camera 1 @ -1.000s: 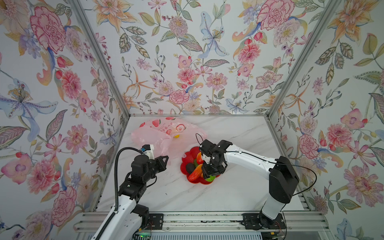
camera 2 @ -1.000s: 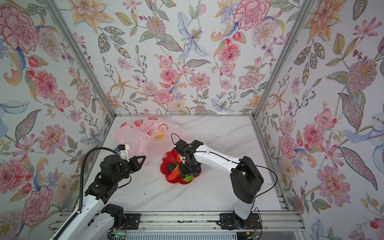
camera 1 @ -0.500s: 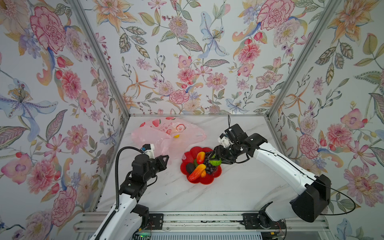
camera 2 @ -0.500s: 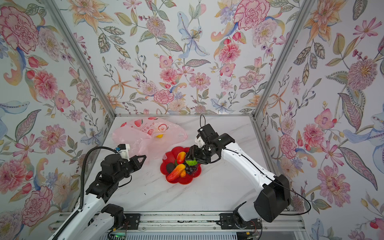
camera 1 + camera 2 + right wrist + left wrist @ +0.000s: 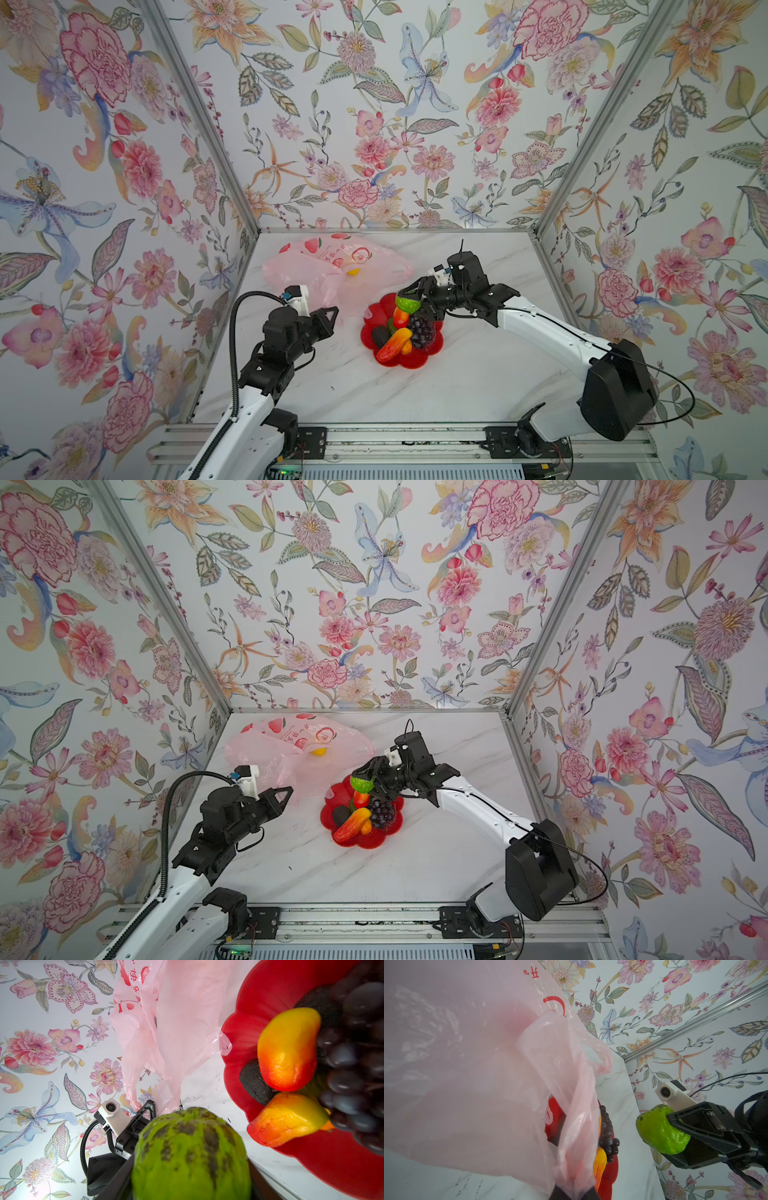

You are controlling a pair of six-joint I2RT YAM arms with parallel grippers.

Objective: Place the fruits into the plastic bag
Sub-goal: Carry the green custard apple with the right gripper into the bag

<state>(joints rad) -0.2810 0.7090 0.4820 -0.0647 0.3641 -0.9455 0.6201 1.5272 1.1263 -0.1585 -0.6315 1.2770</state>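
My right gripper (image 5: 410, 300) (image 5: 363, 781) is shut on a green bumpy ball (image 5: 407, 304) (image 5: 660, 1132) (image 5: 191, 1157), held in the air over the far edge of the red plate (image 5: 415, 362). On the plate lie two red-orange-yellow mangoes (image 5: 392, 344) (image 5: 286, 1051), a dark grape bunch (image 5: 422, 330) and a blackish avocado (image 5: 379, 336). The pale pink plastic bag (image 5: 328, 266) (image 5: 286, 746) lies behind and to the left of the plate, with a yellow fruit (image 5: 352, 272) inside. My left gripper (image 5: 332, 313) (image 5: 572, 1193) is shut on a bunched edge of the bag (image 5: 571, 1147).
Flowered walls close in the marble table (image 5: 478, 374) on three sides. A metal rail (image 5: 395, 440) runs along the front edge. The bag's handle loop (image 5: 602, 1059) hangs towards the plate.
My right gripper has risen from the plate with the green ball and drawn back towards the plate's far edge. The left arm has barely moved, still holding the bag.
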